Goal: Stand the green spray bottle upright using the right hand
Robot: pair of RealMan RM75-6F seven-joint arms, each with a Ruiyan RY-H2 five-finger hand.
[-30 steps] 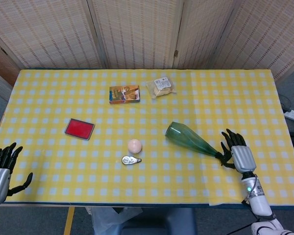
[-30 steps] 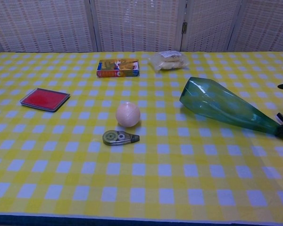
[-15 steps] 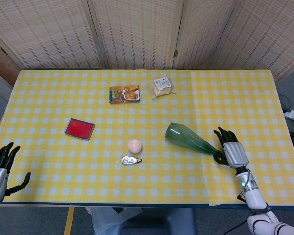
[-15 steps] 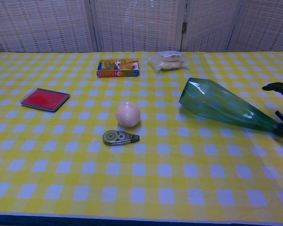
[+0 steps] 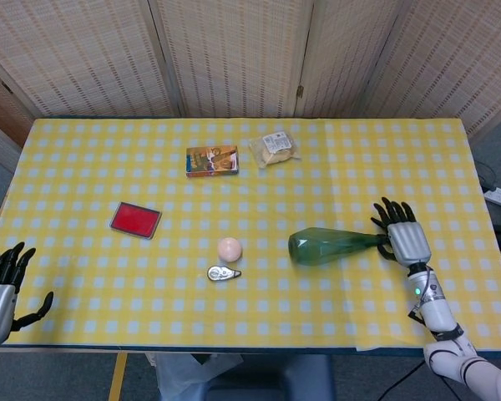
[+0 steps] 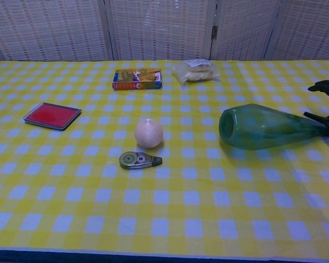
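- Green translucent glass-like spray bottle (image 5: 330, 246) lies on its side on the yellow checked tablecloth (image 5: 83, 175) in the head view, base pointing left, neck at the right hand (image 5: 403, 238), whose fingers spread around it. Whether it grips, I cannot tell. The left hand (image 5: 0, 284) hangs empty, fingers apart, at the near left corner.
- Chest view: dark fingertips (image 6: 324, 86) flank the neck at the right edge. Judged step: pushing the neck away to turn the bottle on the table; next, keep swinging the neck round to the left.

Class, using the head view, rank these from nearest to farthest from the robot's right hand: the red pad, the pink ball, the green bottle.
1. Green bottle: lying at the right hand, neck toward it.
2. Pink ball: table centre, left of the bottle.
3. Red pad: far left.
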